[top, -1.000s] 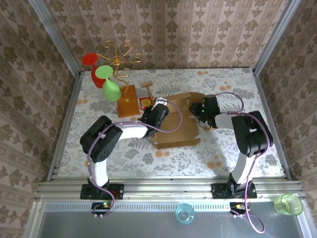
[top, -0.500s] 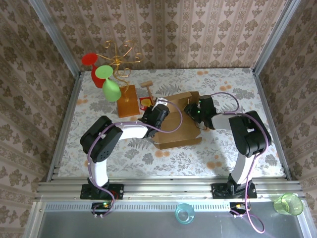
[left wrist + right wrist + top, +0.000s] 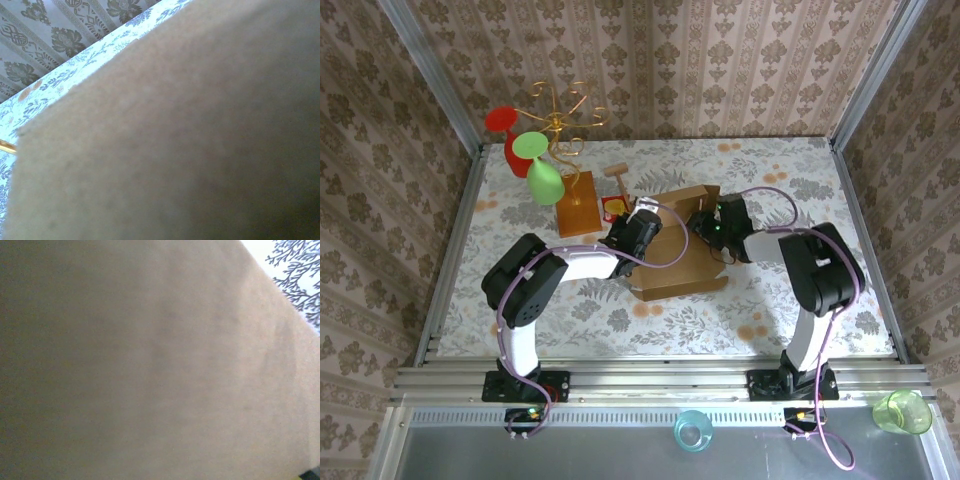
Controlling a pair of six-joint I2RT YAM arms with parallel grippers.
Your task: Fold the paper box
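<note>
The paper box point(image 3: 678, 262) is plain brown cardboard, lying partly folded in the middle of the floral table, with a panel raised at its far side. My left gripper point(image 3: 640, 230) presses against the box's left side. Blurred brown cardboard point(image 3: 190, 140) sits right against the left wrist camera and hides the fingers. My right gripper point(image 3: 706, 224) is pushed into the box's far right corner. The right wrist camera is just as close to the cardboard point(image 3: 150, 365), so its fingers are hidden too.
A wooden board with a gold wire stand point(image 3: 577, 203) sits beside red and green cups point(image 3: 542, 176) at the back left. A small wooden piece point(image 3: 617, 174) and a red item point(image 3: 613, 207) lie behind the box. A teal cup point(image 3: 692, 430) and a green cup point(image 3: 903, 411) stand on the near ledge.
My right gripper has moved left, pushing into the box's far right corner, and the raised panel there has swung inward. The left arm has stayed put.
</note>
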